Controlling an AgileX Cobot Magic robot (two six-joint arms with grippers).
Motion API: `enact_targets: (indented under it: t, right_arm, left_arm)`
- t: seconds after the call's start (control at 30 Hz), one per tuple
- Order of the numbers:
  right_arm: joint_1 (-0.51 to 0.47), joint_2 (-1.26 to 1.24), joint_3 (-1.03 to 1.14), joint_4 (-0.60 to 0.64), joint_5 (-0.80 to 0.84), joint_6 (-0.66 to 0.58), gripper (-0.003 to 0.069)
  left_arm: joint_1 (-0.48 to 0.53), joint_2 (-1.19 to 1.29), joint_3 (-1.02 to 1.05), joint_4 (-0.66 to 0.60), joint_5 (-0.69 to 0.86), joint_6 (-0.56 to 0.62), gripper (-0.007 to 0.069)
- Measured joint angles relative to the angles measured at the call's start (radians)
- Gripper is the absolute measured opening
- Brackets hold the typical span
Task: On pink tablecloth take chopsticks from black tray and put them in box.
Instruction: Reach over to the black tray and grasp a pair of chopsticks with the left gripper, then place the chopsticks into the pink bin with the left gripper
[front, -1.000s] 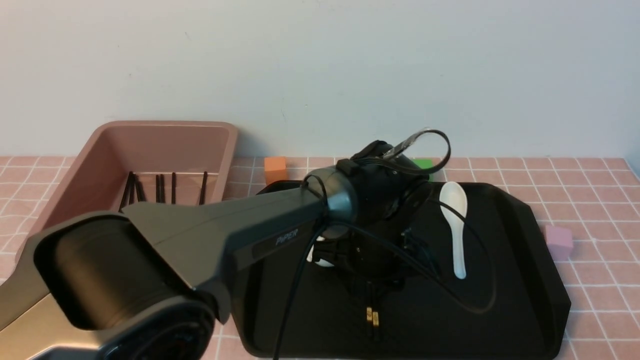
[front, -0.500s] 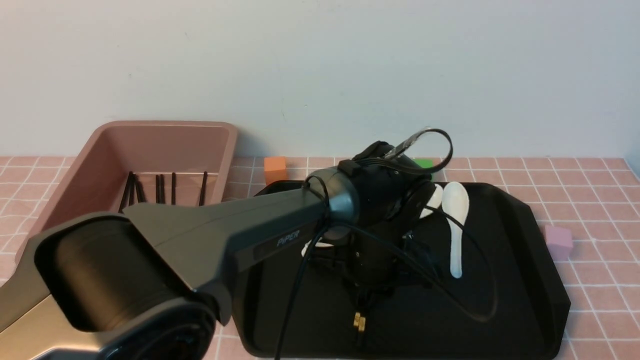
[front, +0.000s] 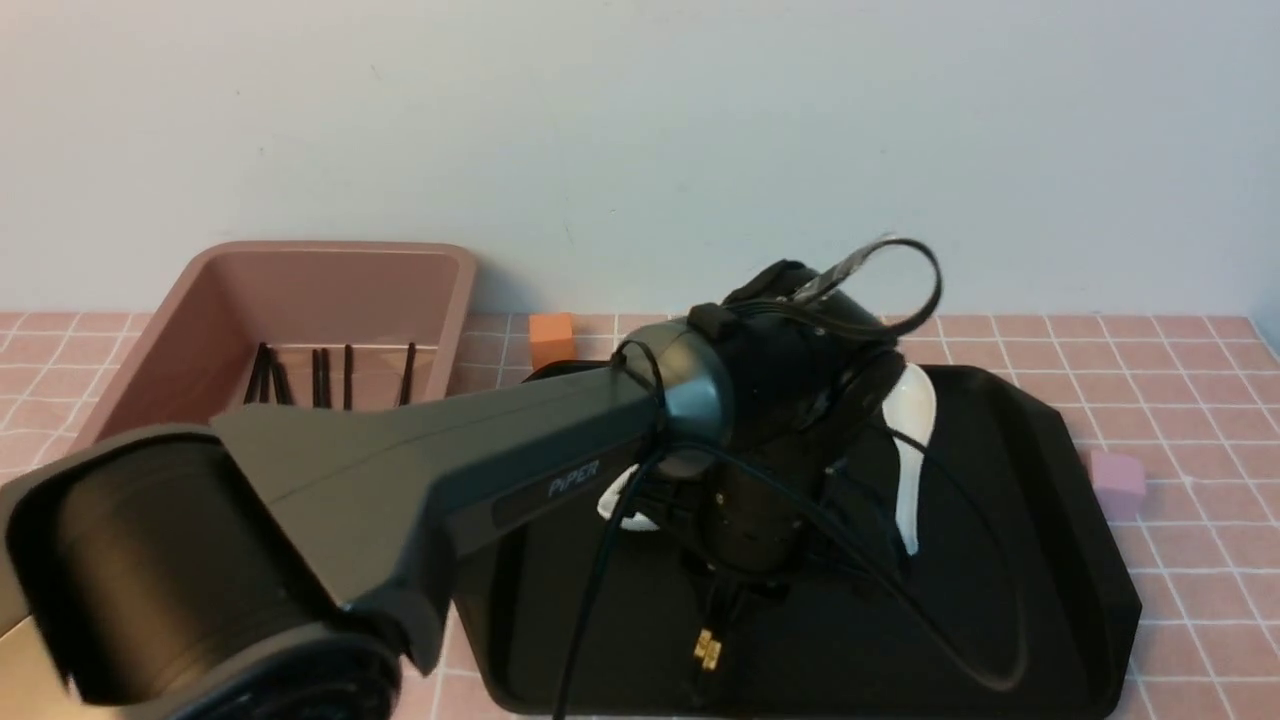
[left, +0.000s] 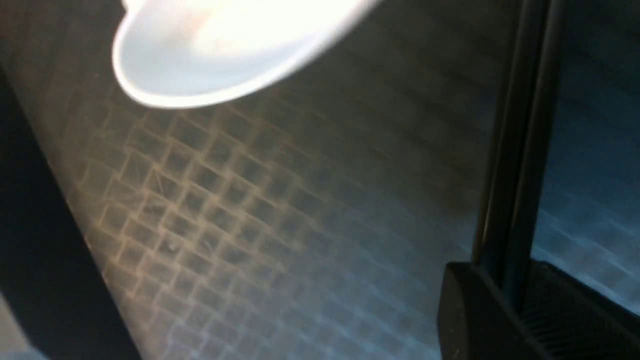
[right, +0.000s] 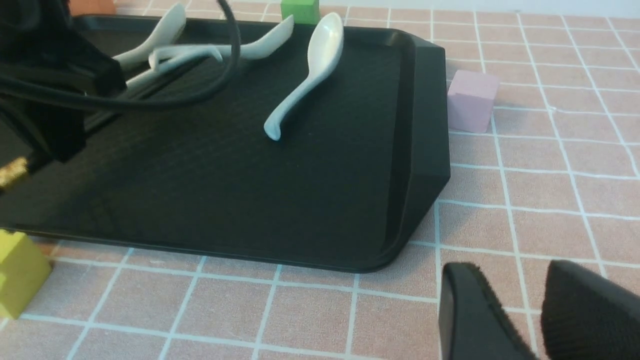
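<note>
A pale bare wall backs a table covered by the pink tablecloth (front: 1200, 400), gridded with thin white lines. The black tray (front: 1000, 560) lies centre-right, and the box (front: 330, 250) stands right beside it on the left, with several more black sticks (front: 320, 375) already leaning inside it.

The left arm reaches across the tray with the left gripper (front: 728, 592) pointing down. Its fingers look clamped on a pair of chopsticks (front: 708, 648), whose gold-banded ends poke out below, tilted. The left wrist view shows the two sticks (left: 515, 150) running side by side into a finger pad. White spoons (right: 305, 75) lie on the tray beside the arm.

The right gripper (right: 537, 285) hovers over the cloth off the tray's corner, its fingers partly open and gripping nothing.

This looks like the pick step, with the grip made and the carry not yet begun. The next move calls for raising the pair clear of the tray rim and spoons, swinging left and back over the box's flared rim — the long ends must clear it — then parting the fingers.
</note>
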Motion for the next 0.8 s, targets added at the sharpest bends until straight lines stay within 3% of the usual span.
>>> enact_targets:
  t: [0.43, 0.6, 0.8]
  right_arm:
    - [0.0, 0.0, 0.0, 0.0, 0.0, 0.0, 0.024]
    - [0.0, 0.0, 0.0, 0.0, 0.0, 0.0, 0.024]
    - [0.0, 0.0, 0.0, 0.0, 0.0, 0.0, 0.024]
  left_arm:
    - [-0.026, -0.17, 0.003, -0.042, 0.012, 0.037, 0.0114]
    - [-0.023, -0.272, 0.009, 0.012, 0.02, 0.052, 0.0114]
    - [0.07, -0.432, 0.112, 0.094, 0.02, 0.058, 0.0114]
